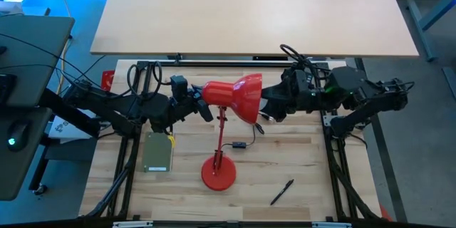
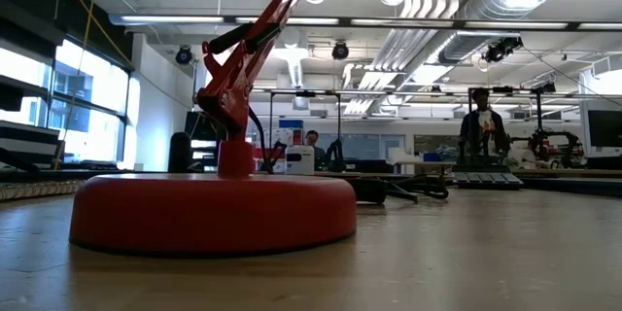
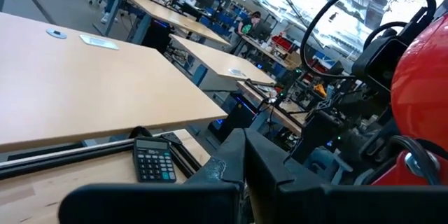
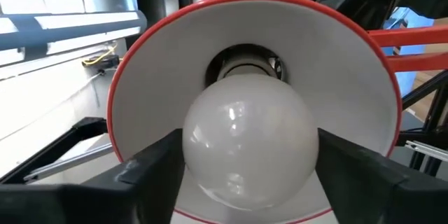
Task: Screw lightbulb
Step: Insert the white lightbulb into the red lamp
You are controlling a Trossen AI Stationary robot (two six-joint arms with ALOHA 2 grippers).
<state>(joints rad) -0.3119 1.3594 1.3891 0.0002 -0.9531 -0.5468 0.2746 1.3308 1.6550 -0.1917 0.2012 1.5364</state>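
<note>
The red desk lamp stands on its round base [image 1: 219, 173], its shade [image 1: 239, 97] tipped level, mouth toward the table's right. The white lightbulb [image 4: 248, 143] sits in the shade's mouth, its narrow base at the socket [image 4: 245, 66]. My right gripper [image 1: 269, 107] is at the shade's mouth, closing on the bulb. My left gripper [image 1: 206, 110] is shut and sits at the back of the shade by the lamp's neck; the shade shows beside its fingers in the left wrist view [image 3: 420, 77]. The low view shows only the lamp's base [image 2: 214, 214] and arm. My right gripper pinches the bulb's round globe [image 4: 192, 147] between its two fingers [image 4: 150, 168], one on either side at its widest part. The fingers come level from the table's right, along the bulb's axis. The bulb is clear of the table, its base in the shade. My left gripper is close against the lamp's neck [image 1: 214, 103]; I cannot tell whether it touches it.
A green notebook lies left of the lamp base. A black pen [image 1: 281, 192] lies near the front right. The lamp's cord and switch [image 1: 239, 145] lie right of the lamp arm. A second pale tabletop [image 1: 249, 14] lies beyond. People stand in the room behind [image 2: 483, 121].
</note>
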